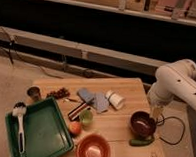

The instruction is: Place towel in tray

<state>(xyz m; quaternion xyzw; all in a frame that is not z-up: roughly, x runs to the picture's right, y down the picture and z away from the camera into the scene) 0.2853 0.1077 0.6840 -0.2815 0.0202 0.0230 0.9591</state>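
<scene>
The wooden worktop (114, 126) fills the lower middle of the room as I look at it, with a concrete floor around it and a long ledge behind.

The robot's white arm (177, 82) comes in from the right and bends downward. Its tool (156, 113) hangs just above the right rim of the dark maroon bowl (142, 124). From here I cannot tell whether the tool is open or closed, and nothing shows in its grip.

The green tray (44, 129) sits at the front left corner, turned slightly, with its long side running from back to front. A white-headed dish brush (19, 122) lies along the tray's left side with its head toward the back.

A red-orange bowl (93, 150) stands at the front edge, just right of the tray.

The towel (93, 99) lies flat on the bare wood in the middle of the worktop, outside the tray and well apart from the tool. Its long axis runs from back-left to front-right, and its front-right end is just beside a white cup (115, 99) lying on its side.

A dark striped piece (77, 111) lies just in front of the towel. Near that are a small green cup (86, 117) and an orange fruit (75, 127). A green vegetable (141, 142) lies in front of the maroon bowl. Dark grapes (58, 93) and a small metal cup (34, 93) sit at the back left.
</scene>
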